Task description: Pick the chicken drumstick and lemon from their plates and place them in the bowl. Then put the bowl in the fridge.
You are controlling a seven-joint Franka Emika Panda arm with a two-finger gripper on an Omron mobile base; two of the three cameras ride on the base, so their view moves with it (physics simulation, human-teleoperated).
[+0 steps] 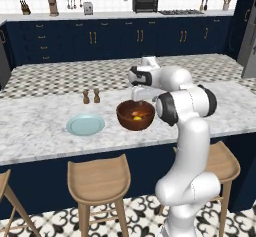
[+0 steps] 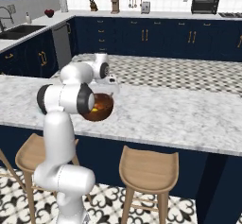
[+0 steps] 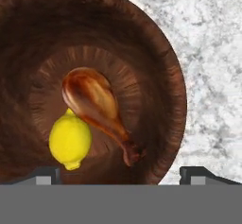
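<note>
With golden-brown drumstick (image 3: 97, 109) and yellow lemon (image 3: 70, 140) inside, the released pincer (image 3: 122, 173) hovered above the glossy reddish-brown wooden bowl (image 3: 160, 53) rim.

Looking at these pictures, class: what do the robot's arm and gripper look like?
The arm is glossy white, built of rounded tubular segments with dark grey to black rings at the joints. The gripper ends in two small dark, blocky fingertips. No cables or markings are visible.

Glossy white rounded arm (image 1: 190, 131) segments joined by dark bands.
</note>
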